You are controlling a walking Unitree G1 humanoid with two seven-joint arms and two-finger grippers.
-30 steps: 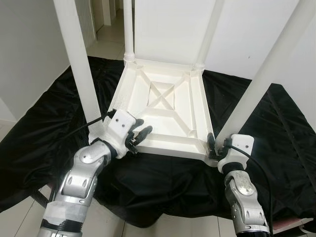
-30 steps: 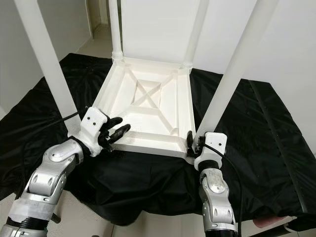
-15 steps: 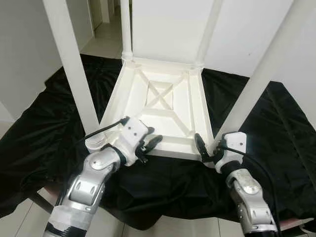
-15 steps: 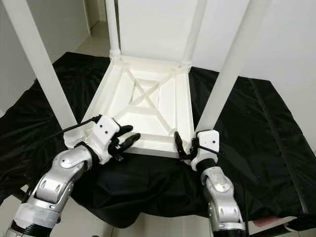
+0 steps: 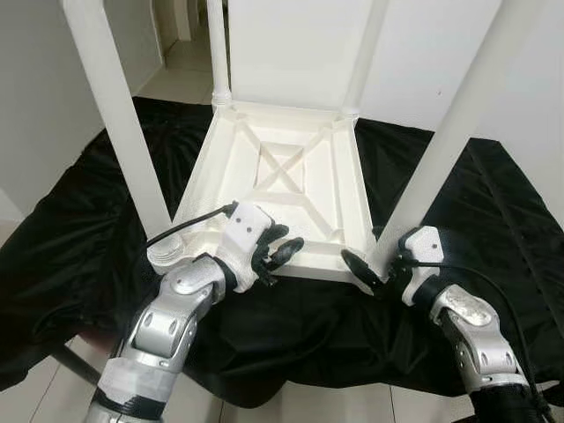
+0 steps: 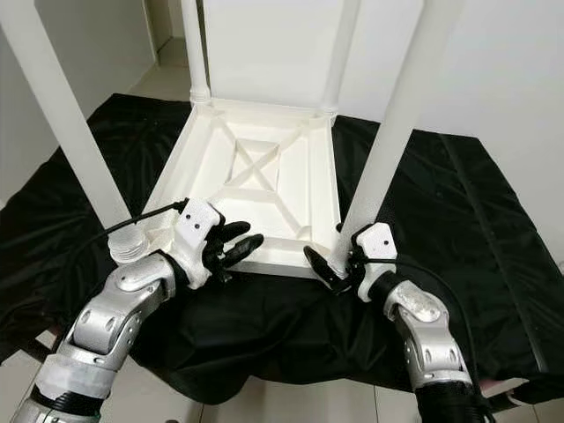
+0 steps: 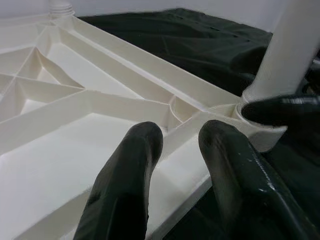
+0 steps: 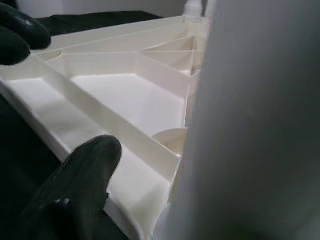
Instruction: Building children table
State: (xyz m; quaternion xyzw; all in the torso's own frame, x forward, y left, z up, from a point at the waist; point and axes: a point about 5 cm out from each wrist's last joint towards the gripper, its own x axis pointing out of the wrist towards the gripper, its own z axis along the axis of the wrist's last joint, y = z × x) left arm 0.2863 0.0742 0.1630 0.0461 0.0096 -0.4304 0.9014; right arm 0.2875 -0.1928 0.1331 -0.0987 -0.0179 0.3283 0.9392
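Upside down on a black cloth: a white plastic children's table, ribbed underside facing up with a crossed brace at the centre, four white legs rising out of the corners. Near left leg and near right leg tall and close to the camera; far left leg and far right leg standing at the back corners.

At the near edge of the tabletop, between the two near legs: the left gripper, fingers parted a little, tips lying over the rim and the ribbed underside — nothing visibly clamped between them. In the left wrist view, both black fingers spread slightly above the rim, the socket of the near right leg just ahead.

At the near right corner: the right gripper, hard against the base of the near right leg. One black finger stretched along the rim toward the left gripper; the other hidden by the leg. In the right wrist view, the leg close alongside one finger — spread apart, seemingly either side of the leg, though a firm grip cannot be told.

Beyond the cloth: pale tiled floor and white walls.
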